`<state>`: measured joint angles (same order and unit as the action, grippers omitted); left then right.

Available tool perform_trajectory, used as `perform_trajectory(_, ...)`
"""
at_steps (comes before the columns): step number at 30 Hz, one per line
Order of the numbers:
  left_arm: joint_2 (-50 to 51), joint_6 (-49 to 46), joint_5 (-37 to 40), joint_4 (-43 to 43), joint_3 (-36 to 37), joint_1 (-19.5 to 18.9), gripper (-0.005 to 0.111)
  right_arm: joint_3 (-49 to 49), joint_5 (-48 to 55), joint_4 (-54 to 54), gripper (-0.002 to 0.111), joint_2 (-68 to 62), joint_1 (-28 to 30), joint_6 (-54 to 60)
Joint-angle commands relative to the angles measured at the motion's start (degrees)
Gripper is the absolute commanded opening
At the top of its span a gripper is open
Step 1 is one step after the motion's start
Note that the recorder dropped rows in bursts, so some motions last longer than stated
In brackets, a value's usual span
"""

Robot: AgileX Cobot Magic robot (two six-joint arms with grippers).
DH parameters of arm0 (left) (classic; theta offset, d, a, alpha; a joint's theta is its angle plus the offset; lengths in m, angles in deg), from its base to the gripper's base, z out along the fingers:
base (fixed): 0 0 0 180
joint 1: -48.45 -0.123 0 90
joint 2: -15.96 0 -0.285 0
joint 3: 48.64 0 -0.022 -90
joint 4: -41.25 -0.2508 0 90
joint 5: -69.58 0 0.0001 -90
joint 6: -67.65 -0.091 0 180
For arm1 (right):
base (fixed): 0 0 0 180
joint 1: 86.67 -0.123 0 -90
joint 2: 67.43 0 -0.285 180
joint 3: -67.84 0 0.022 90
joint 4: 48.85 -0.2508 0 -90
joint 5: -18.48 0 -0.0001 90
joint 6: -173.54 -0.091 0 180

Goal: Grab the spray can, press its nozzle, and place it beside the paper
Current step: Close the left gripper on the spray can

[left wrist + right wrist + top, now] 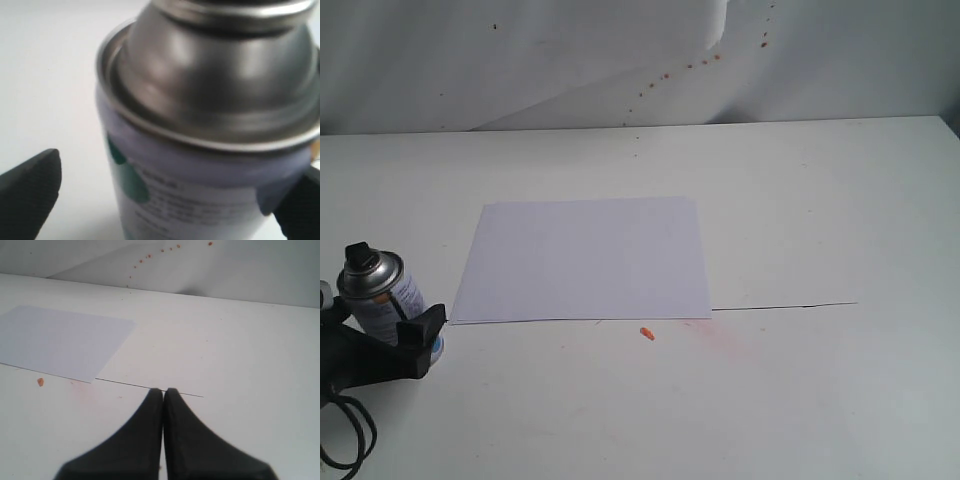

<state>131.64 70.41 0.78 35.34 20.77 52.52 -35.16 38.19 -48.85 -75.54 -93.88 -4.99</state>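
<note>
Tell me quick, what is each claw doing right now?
Left gripper: open, straddling the small silver metal spray can.
Right gripper: shut, empty.

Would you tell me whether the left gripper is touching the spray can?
Cannot tell. Left wrist view: table shows between one finger and the spray can; the other overlaps its edge at the picture's border.

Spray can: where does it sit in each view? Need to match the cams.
Exterior view: spray can at the far left, lower half, left of the paper.
Left wrist view: spray can fills most of the picture, very close.
Right wrist view: not in it.
Shared landmark: the paper, orange speck by its near edge, in exterior and right wrist views only.
</note>
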Motion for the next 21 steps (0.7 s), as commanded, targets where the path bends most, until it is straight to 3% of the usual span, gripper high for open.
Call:
perform_trajectory(1, 0.23, 0.06, -1.16, 0.71, -0.43, -0.16, 0.105, 0.22, -0.16, 0.45, 0.000, 0.33, 0.36, -0.02)
perform_trajectory(21, 0.23, 0.47, -1.16, 0.71, -1.18, -0.16, 0.105, 0.22, -0.16, 0.45, 0.000, 0.33, 0.36, -0.02)
